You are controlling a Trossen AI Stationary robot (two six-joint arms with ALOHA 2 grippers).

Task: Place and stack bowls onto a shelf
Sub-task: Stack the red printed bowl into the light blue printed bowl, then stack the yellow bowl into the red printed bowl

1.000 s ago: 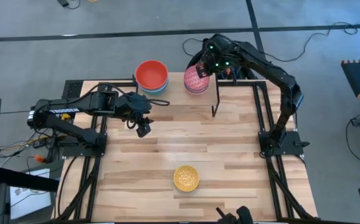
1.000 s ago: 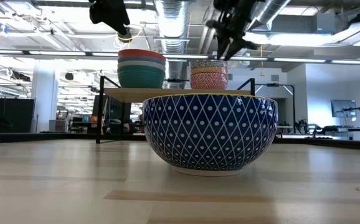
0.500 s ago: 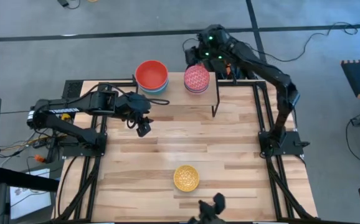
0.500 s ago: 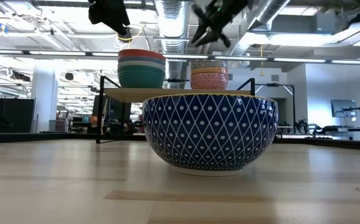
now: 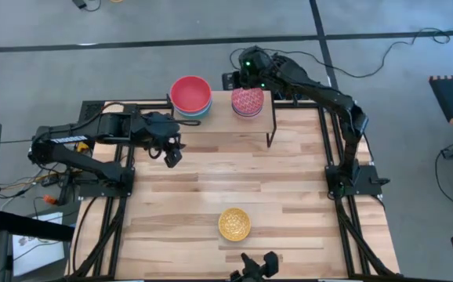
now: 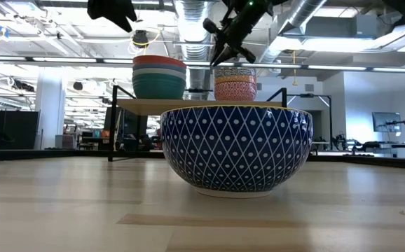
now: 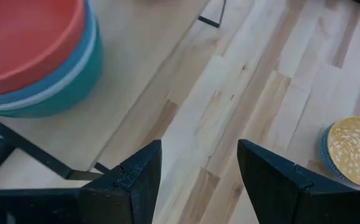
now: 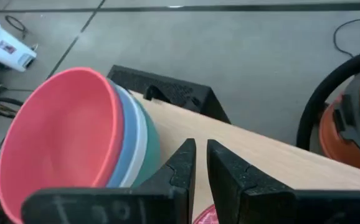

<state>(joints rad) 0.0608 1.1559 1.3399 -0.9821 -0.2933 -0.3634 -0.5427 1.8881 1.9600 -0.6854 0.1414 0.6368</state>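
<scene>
The shelf [image 5: 220,115] stands at the table's far edge and carries two stacks. A red bowl [image 5: 190,93] tops a stack of blue, white and green bowls [image 6: 159,78]. To its right a pink-patterned bowl [image 5: 248,101] tops a patterned stack [image 6: 235,84]. A bowl that is yellow-patterned inside [image 5: 234,223] and blue-patterned outside [image 6: 236,149] rests on its foot near the table's near edge. My right gripper [image 5: 243,67] hovers above and behind the pink stack, open by a narrow gap [image 8: 200,160]. My left gripper [image 5: 172,153] hangs open [image 7: 198,171] in front of the red stack.
The shelf's black front leg [image 5: 271,131] stands on the table right of centre. A dark object [image 5: 256,266] shows at the table's near edge. Bare tabletop [image 5: 234,176] lies between the shelf and the lone bowl.
My right gripper has risen off the pink-patterned stack and moved toward the table's far left, ending behind the shelf; the stack stays put. My left gripper has shifted a little toward the far left. A dark object has shifted a little to the left at the near edge.
</scene>
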